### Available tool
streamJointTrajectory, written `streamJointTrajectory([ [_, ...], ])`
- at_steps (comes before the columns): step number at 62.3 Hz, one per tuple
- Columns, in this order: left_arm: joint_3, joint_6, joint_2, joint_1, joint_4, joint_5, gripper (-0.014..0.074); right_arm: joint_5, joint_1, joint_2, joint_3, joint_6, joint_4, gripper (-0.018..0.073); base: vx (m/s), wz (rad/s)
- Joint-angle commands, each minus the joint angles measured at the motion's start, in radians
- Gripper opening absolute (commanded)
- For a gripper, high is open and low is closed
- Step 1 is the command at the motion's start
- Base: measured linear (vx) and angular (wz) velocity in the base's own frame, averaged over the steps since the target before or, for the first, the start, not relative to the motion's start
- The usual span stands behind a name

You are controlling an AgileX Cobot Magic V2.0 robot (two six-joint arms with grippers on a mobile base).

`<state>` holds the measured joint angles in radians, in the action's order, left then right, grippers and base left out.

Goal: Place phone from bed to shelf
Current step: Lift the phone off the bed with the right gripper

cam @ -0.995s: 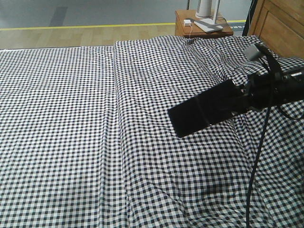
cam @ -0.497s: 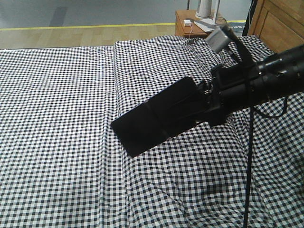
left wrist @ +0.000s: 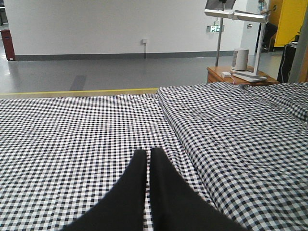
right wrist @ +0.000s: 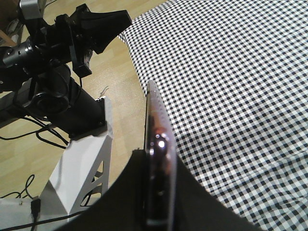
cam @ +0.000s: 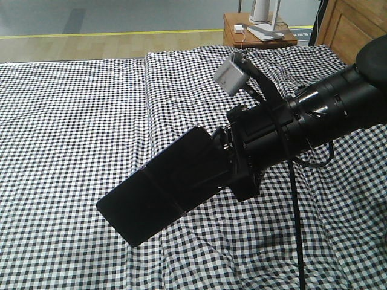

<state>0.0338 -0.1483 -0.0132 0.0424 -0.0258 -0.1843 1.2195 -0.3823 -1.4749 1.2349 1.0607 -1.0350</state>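
The phone [cam: 158, 184], a glossy black slab with a seam across its middle, hangs tilted above the gingham bed [cam: 72, 109]. My right gripper [cam: 227, 163] is shut on its upper end. In the right wrist view the phone [right wrist: 158, 130] stands edge-on with a pinkish rim between the black fingers [right wrist: 192, 202] of my right gripper [right wrist: 156, 159]. My left gripper [left wrist: 147, 151] is shut with nothing in it, held level at the bed's edge. The left arm [right wrist: 53, 53] also shows in the right wrist view. The shelf is out of view.
A small brown nightstand [cam: 257, 33] with a white lamp base stands beyond the bed's far right corner, next to a wooden headboard [cam: 357, 30]. The robot's white base [right wrist: 82, 168] and cables stand on wood floor beside the bed's edge.
My right arm has swung left and toward the camera with the phone held in it; the phone now appears larger and lower-left in the front view.
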Motion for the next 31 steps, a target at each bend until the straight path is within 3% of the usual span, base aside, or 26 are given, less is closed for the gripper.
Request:
streamJointTrajectory([
  [1,-0.021,0.006,-0.013,-0.004,-0.009,0.072,0.0001,0.067,0.0,0.041,0.023,0.004,-0.077,-0.0002,0.0,0.0],
  [31,-0.021,0.006,-0.013,-0.004,-0.009,0.072,0.0001,0.067,0.0,0.041,0.023,0.006,-0.078,-0.0002,0.0,0.0],
])
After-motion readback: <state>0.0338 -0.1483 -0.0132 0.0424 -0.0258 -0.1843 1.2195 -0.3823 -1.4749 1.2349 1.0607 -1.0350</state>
